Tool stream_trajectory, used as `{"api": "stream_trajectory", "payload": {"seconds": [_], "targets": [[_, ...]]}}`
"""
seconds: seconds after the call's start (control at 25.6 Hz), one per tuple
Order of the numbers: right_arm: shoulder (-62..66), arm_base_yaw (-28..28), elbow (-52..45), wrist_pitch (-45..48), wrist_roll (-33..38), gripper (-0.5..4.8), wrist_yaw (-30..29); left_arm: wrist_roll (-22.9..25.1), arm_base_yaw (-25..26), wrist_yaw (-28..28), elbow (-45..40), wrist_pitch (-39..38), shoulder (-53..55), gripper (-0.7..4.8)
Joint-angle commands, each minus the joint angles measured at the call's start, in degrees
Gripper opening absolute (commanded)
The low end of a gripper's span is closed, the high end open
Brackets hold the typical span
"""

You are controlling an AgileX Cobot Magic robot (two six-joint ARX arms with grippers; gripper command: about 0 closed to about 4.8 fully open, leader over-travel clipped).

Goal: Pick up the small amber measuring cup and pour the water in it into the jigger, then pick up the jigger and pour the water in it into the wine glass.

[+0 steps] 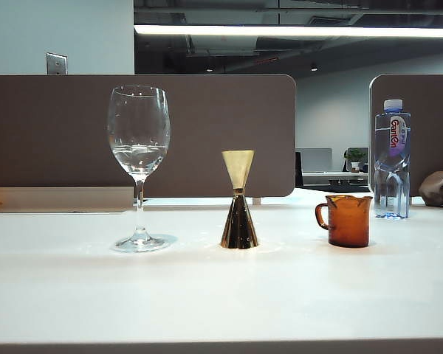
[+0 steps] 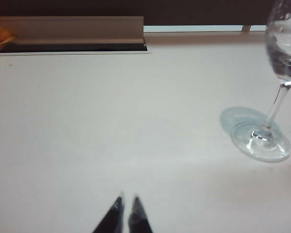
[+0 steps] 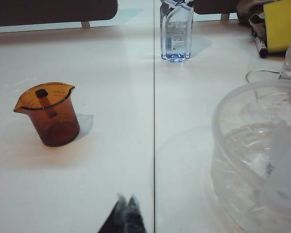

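The wine glass stands at the table's left with a little clear water in its bowl. At the centre is the gold jigger, upright with its pale cone on top. The small amber measuring cup sits to its right, upright. No gripper shows in the exterior view. In the left wrist view my left gripper hovers over bare table, shut and empty, well away from the wine glass. In the right wrist view my right gripper is shut and empty, some way short of the amber cup.
A clear plastic water bottle stands behind the amber cup. The right wrist view shows a large clear plastic bowl, a yellow object and a marker pen at the far side. Brown partitions line the table's back.
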Motion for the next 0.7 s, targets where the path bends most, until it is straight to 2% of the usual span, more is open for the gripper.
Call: {"api": "stream_trajectory", "payload": {"seconds": [0.04, 0.7], "targets": [[0.1, -0.1, -0.4, 0.4, 0.1, -0.05, 0.0, -0.1, 0.0, 0.2, 0.1, -0.3, 0.0, 0.26], [0.1, -0.1, -0.4, 0.4, 0.1, -0.05, 0.0, -0.5, -0.1, 0.3, 0.1, -0.3, 0.0, 0.26]]}}
